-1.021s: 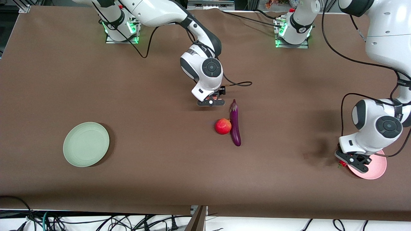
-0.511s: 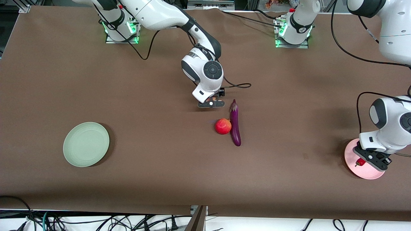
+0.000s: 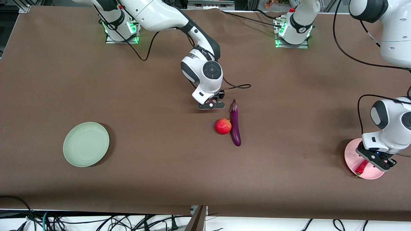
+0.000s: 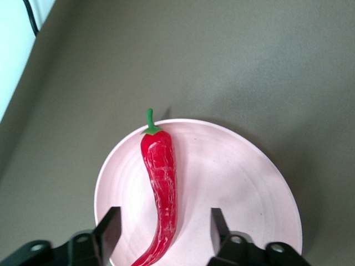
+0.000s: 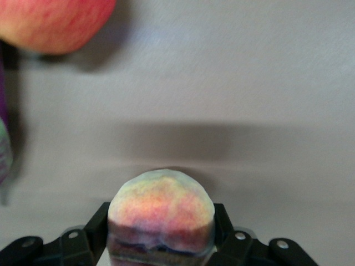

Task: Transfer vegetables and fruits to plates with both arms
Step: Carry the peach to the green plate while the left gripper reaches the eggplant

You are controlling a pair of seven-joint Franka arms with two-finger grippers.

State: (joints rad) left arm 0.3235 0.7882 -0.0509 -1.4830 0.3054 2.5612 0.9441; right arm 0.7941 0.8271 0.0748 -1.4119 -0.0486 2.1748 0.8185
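My left gripper [image 3: 375,160] hangs open over the pink plate [image 3: 350,153]. The red chili pepper [image 3: 361,167] lies loose on that plate. In the left wrist view the chili [image 4: 161,177] rests on the plate [image 4: 238,188], between the spread fingers of my left gripper [image 4: 165,224] and not touching them. My right gripper [image 3: 211,104] is shut on the peach [image 5: 161,213] and holds it low over the table beside the eggplant's stem end. The purple eggplant [image 3: 235,123] and the red fruit [image 3: 222,126] lie touching mid-table. The red fruit [image 5: 52,22] also shows in the right wrist view. The pale green plate [image 3: 86,144] is empty.
A black cable [image 3: 239,85] loops on the table by the right arm's wrist. The arm bases [image 3: 292,32] stand at the table's edge farthest from the front camera. Loose cables lie below the edge nearest that camera.
My left gripper moved over the pink plate and let go of the chili, which now lies on the plate. My right gripper came down a little and closed on the peach.
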